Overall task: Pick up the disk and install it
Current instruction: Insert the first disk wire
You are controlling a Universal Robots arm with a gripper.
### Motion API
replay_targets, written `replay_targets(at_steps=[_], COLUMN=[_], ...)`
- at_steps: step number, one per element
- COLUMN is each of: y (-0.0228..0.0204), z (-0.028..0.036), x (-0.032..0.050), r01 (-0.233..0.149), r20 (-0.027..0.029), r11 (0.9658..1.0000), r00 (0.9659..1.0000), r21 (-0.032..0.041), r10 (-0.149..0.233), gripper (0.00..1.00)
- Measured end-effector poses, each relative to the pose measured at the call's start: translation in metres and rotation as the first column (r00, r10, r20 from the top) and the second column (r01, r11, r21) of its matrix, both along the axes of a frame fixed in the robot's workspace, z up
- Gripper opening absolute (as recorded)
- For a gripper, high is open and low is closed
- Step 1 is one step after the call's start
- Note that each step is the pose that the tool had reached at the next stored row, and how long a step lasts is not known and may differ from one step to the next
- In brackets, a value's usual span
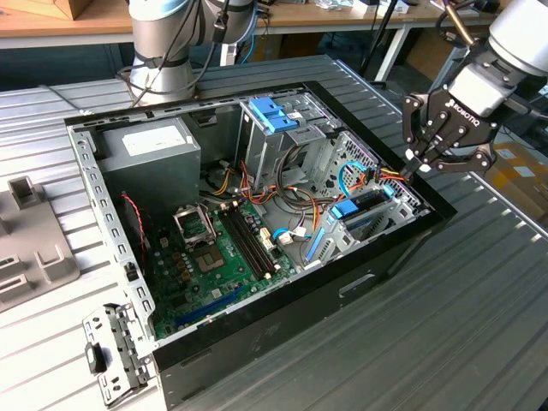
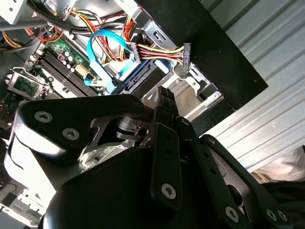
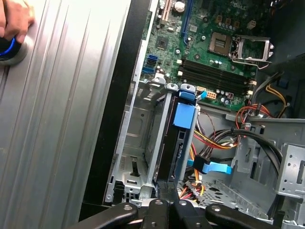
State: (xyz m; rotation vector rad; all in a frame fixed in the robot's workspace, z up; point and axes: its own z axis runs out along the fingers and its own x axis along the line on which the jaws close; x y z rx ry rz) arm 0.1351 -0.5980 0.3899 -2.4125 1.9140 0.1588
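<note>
The disk (image 1: 364, 208) stands on edge in a metal bay at the front corner of the open computer case (image 1: 282, 334), on the exterior view's right. Its blue rails and blue tab (image 3: 185, 113) show in the first wrist view, where the disk (image 3: 177, 143) sits between the bay's walls. My gripper (image 1: 413, 164) hovers just above the case's rim beside that bay, with its fingers together and nothing between them. In the second wrist view the fingers (image 2: 164, 102) point down at the bay and the disk (image 2: 143, 76).
Coloured cable bundles (image 1: 385, 175) lie right by the fingertips. The case also holds a motherboard (image 1: 214, 257), a grey power supply (image 1: 150, 150) and a blue-topped cage (image 1: 274, 116). A loose metal bracket (image 1: 111, 351) lies outside. A person's hand (image 3: 14, 16) rests on a blue knob.
</note>
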Motion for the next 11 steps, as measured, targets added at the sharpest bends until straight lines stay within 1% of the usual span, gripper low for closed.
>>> replay_targets(at_steps=[5,7,9,11], y=[0.0000,0.0000,0.0000,0.0000], z=[0.0000,0.0000,0.0000,0.0000], x=[0.0000,0.0000,0.0000,0.0000], r01=[-0.035,-0.043,-0.062,-0.073], r20=[0.0000,0.0000,0.0000,0.0000], r11=[0.9994,0.9991,0.9981,0.9973], r00=[0.9994,0.9991,0.9981,0.9973], r21=[0.0000,0.0000,0.0000,0.0000], r10=[0.035,0.043,0.062,0.073], gripper=[0.11,0.11,0.11,0.11])
